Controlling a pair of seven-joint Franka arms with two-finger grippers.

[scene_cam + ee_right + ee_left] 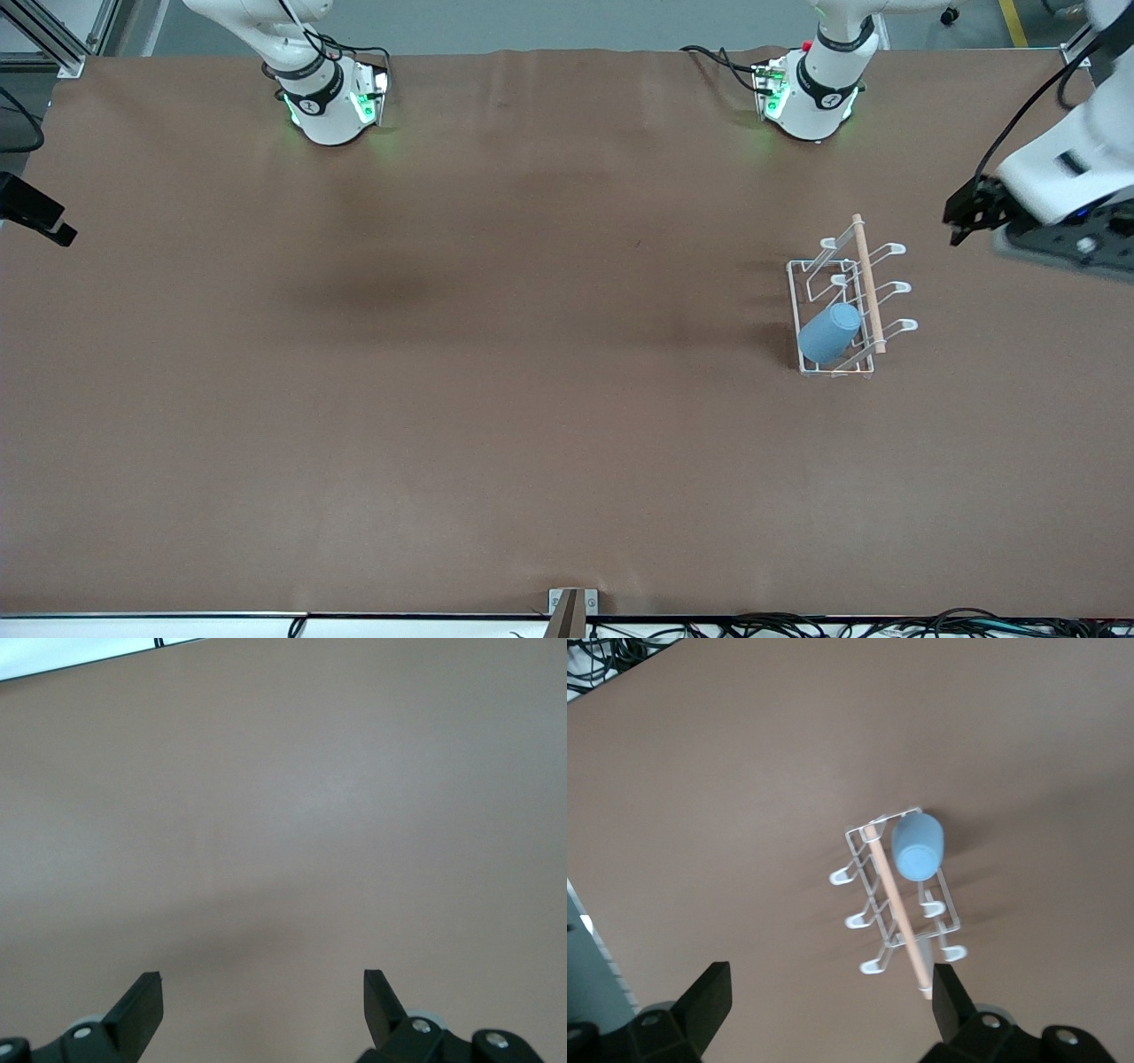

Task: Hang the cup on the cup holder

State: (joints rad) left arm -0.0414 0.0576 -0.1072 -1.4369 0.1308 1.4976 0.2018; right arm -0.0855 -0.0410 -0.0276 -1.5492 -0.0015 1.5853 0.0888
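The light-blue cup (829, 332) sits tilted over a prong of the white wire cup holder (795, 292), at the rack's end nearer the front camera. A wooden rod (867, 282) runs along the rack's top. The left wrist view shows the cup (918, 847) and the cup holder (868, 923) below. My left gripper (961, 223) is open and empty, high over the table at the left arm's end, apart from the rack; it also shows in its own view (830, 997). My right gripper (263, 997) is open and empty over bare table.
The brown table (496, 399) carries only the rack. Both arm bases (328, 102) stand along the edge farthest from the front camera. A black part (40, 217) shows at the right arm's end of the table. Cables lie along the near edge (797, 625).
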